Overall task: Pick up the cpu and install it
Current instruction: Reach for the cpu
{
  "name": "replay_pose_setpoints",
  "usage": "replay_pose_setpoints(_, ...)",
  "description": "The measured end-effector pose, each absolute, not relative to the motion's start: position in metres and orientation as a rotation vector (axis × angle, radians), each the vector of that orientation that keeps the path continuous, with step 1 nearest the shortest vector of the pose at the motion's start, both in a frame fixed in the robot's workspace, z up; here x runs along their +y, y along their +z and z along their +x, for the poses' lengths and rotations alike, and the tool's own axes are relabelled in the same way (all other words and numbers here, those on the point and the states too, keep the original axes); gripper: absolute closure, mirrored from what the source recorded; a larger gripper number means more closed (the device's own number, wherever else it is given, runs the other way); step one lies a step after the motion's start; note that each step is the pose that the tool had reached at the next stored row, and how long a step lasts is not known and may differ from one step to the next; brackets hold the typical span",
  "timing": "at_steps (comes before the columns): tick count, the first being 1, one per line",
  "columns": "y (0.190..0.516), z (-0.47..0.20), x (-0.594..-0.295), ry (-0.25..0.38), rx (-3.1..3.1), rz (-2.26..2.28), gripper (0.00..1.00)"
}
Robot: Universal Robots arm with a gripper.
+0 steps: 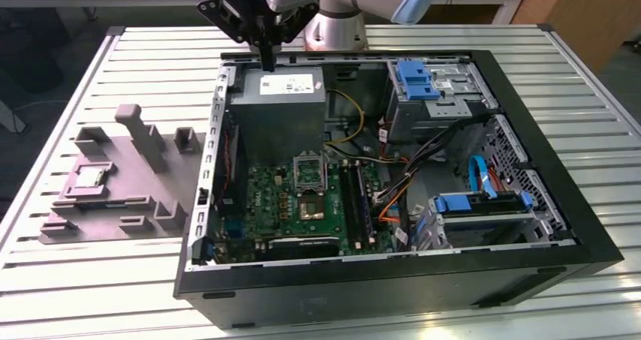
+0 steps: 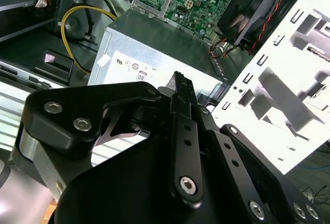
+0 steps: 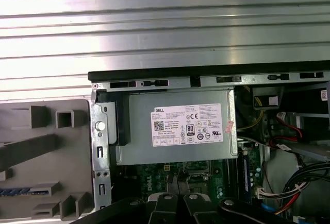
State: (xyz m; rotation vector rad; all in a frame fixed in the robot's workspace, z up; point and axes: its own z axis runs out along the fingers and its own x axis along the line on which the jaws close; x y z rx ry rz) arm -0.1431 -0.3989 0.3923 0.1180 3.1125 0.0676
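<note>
While the gripper [image 1: 269,64] hangs over the power-supply box [image 1: 278,103], fingers [image 1: 267,49] pressed together and empty; the cpu [image 1: 92,177] lies flat on the tray [image 1: 140,214], well apart toward the exterior view's left.

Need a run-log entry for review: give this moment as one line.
black gripper: shut, empty, above grey metal power-supply box | small silvery square cpu: on grey-purple plastic tray, untouched

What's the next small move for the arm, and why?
Likely shift the claw toward the exterior view's left, to above the cpu. The claw hangs over the grey power supply inside the case, while the cpu lies on the tray outside it, not yet picked up.
</note>
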Motion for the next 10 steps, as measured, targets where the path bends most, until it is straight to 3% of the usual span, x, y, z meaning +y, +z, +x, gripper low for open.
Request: replay_pose_setpoints(10,0.3918,-0.1495,-0.3989,0.068,3.112,0.118,0.89)
